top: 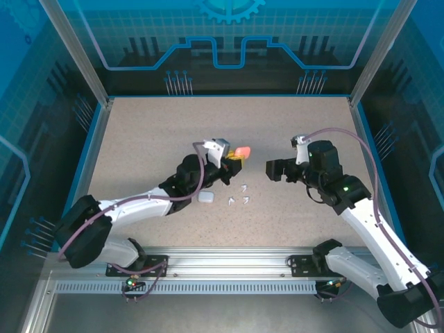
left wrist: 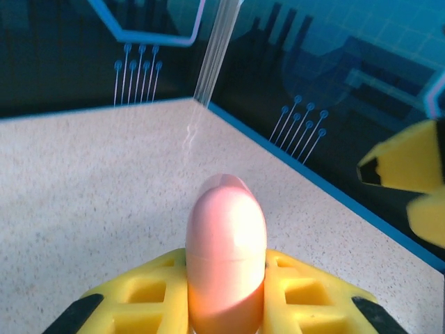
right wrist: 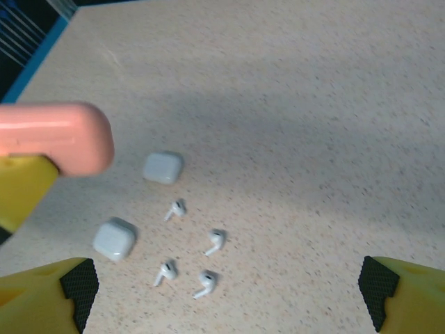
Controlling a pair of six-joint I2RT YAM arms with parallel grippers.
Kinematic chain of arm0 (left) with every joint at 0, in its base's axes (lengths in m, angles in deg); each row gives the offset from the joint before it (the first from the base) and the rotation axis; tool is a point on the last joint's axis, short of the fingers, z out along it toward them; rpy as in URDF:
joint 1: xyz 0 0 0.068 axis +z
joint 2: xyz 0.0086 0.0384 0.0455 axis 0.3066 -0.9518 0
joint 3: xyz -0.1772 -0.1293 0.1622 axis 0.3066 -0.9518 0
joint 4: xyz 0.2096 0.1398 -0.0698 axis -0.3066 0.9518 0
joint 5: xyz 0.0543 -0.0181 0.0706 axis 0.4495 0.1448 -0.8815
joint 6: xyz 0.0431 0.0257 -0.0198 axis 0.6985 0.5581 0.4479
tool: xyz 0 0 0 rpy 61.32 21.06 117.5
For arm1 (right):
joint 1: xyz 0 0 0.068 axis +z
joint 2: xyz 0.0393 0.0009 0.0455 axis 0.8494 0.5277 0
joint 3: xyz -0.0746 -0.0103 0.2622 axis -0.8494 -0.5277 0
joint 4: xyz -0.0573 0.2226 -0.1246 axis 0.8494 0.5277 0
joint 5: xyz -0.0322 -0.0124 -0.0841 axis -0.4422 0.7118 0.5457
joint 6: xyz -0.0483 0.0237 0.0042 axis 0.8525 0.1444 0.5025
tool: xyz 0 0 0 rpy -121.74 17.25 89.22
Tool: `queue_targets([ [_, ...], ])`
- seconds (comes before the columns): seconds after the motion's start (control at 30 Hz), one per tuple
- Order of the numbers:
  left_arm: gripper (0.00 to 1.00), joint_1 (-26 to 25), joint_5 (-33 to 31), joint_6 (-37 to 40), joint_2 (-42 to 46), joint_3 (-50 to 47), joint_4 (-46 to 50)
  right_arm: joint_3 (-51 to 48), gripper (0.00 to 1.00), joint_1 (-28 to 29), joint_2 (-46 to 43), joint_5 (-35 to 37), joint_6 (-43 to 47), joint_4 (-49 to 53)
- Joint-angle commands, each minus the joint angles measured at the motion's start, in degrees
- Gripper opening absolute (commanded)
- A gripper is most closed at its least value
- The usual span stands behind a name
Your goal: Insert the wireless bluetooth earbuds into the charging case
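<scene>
Four wireless bluetooth earbuds [right wrist: 215,241], tiny, white and short-stemmed, are lying loose in a small cluster on the speckled table [right wrist: 313,104], just beside two rounded white cases [right wrist: 163,168]. The left gripper [top: 234,158] is pinching a rounded salmon-pink case [left wrist: 226,236] and holding it above the table, while the right gripper [right wrist: 226,291] is hanging off to the right of the earbuds with its jaws spread wide.

Speckled beige table [top: 139,139]: four white earbuds [right wrist: 215,241], two white cases [right wrist: 163,168] beside them.
</scene>
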Motion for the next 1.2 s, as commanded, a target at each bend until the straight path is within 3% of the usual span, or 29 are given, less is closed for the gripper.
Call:
queue_targets([
  [0.0,0.00,2.1,2.7,-7.1,-5.0,6.0,14.2,-1.4,1.00,-1.8,-1.9,1.8,-0.9,1.2],
  [0.17,0.03,4.6,6.6,-11.5,-13.2,14.3,23.7,-3.5,1.00,-2.8,-2.4,1.9,-0.6,1.0],
  [0.63,0.09,5.3,11.1,-17.1,-30.8,27.7,30.2,-5.9,1.00,-5.5,-3.1,0.2,0.9,1.0],
  [0.87,0.11,5.4,11.8,-18.7,-34.7,29.3,30.0,-6.2,1.00,-6.8,-2.7,-1.0,1.1,0.3],
  [1.17,0.26,6.6,11.5,-19.9,-36.4,28.5,29.0,-6.0,1.00,-7.8,-1.7,-2.7,1.0,-0.6],
])
